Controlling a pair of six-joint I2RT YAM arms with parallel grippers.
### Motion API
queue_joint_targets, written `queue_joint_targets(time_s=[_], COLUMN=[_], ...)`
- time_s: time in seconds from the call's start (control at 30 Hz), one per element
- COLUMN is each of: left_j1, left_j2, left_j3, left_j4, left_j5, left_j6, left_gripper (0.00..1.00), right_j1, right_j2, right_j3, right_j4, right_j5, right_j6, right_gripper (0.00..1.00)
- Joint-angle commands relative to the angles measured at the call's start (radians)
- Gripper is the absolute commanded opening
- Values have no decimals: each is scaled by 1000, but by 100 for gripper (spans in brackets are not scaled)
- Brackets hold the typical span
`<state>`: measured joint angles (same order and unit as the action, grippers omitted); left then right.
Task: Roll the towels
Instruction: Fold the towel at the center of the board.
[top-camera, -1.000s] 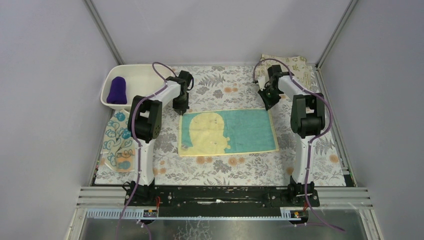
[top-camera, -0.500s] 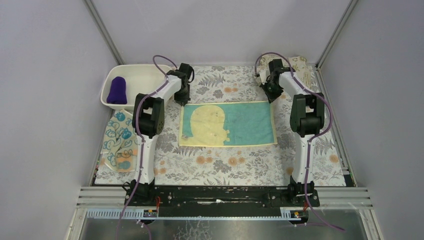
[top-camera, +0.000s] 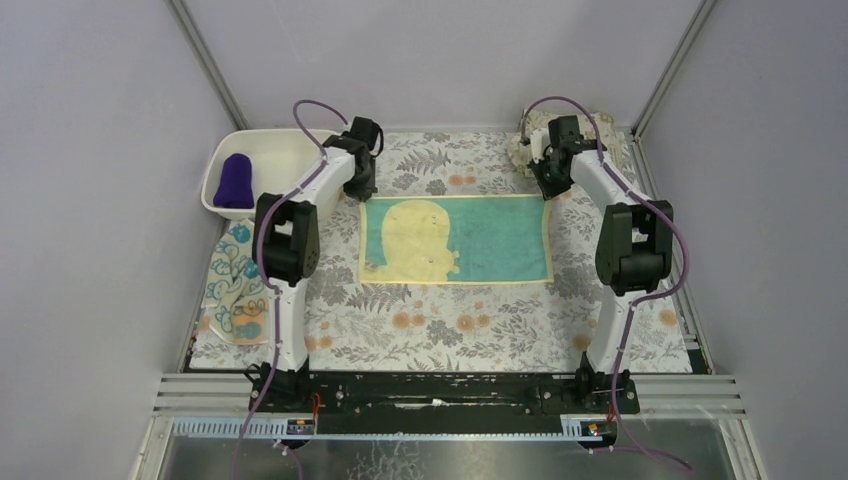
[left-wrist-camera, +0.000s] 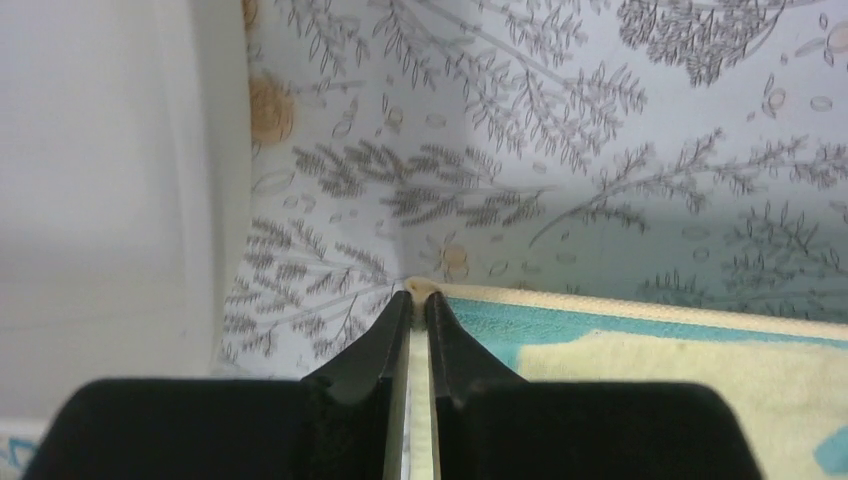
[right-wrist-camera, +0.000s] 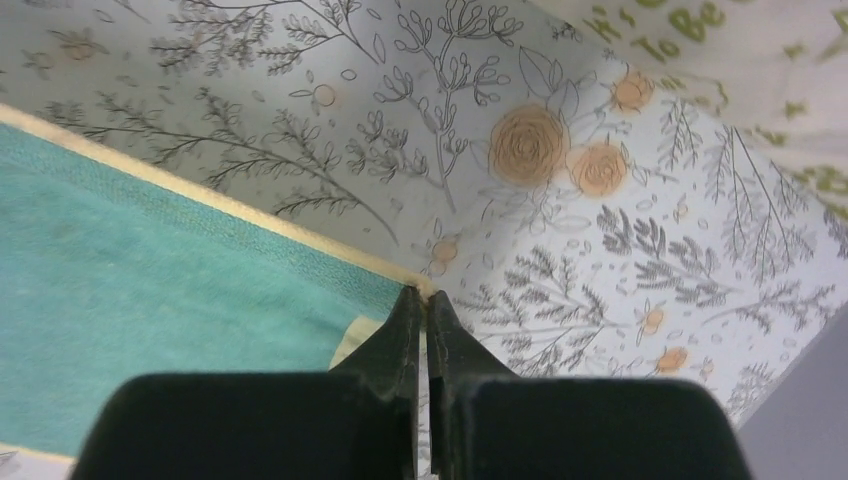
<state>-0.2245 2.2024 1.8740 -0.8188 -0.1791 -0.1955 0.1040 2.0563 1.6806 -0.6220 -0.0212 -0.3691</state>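
At 10 o'clock on the flowered table cover (top-camera: 440, 330) stands a white tub (top-camera: 280, 155). The purple towel (top-camera: 235, 180) lies in the tub's left half as a compact bundle. Just below the tub, near 9 o'clock, the pale yellow towel (top-camera: 236, 285) with teal marks lies loose and rumpled at the cover's left edge, beside the left arm.

The teal towel (top-camera: 455, 240) is spread out in the middle of the table, its far edge held up by both grippers. It has a cream border and a large pale yellow shape on its left half, and its long sides run from 9 to 3 o'clock.

The left gripper (top-camera: 362, 190) points down at the towel's far left corner, toward 11 o'clock. In the left wrist view its gripper (left-wrist-camera: 418, 300) is clenched, and the black fingertips (left-wrist-camera: 395, 320) pinch the cream hem right at that corner. The tub's white wall rises just to their left.

The right gripper (top-camera: 548, 190) is at the towel's far right corner, toward 1 o'clock. In the right wrist view its gripper (right-wrist-camera: 420, 300) is likewise clenched, with the tips nipping the corner where the cream border ends.

Behind the right gripper, at the 1 o'clock corner of the table, lies a beige cloth (top-camera: 600, 135) with green print, apart from the teal towel.
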Motion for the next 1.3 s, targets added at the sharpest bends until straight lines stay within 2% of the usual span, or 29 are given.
queue_joint_targets(time_s=[0.0,0.37,0.67,0.8,1.07,1.27], left_j1=[16,11,-5,-6,-10,-18], left_j2=[-117,-297,-467,-524,-596,-582], left_j3=[-108,-345,-567,-671,-829,-880], left_j4=[29,30,51,55,94,127], left_j5=[-32,-35,23,29,62,57], left_j6=[-25,-115,-217,-268,-349,-388], left_gripper=[0,0,0,0,0,0], right_j1=[-16,-7,-8,-8,-10,-9], right_j2=[-145,-379,-501,-563,-597,-575], right_j3=[-95,-416,-584,-672,-762,-828], right_j4=[62,158,144,160,175,208], right_j5=[24,128,193,176,218,219], right_j6=[99,349,516,557,610,656], right_gripper=[0,0,0,0,0,0])
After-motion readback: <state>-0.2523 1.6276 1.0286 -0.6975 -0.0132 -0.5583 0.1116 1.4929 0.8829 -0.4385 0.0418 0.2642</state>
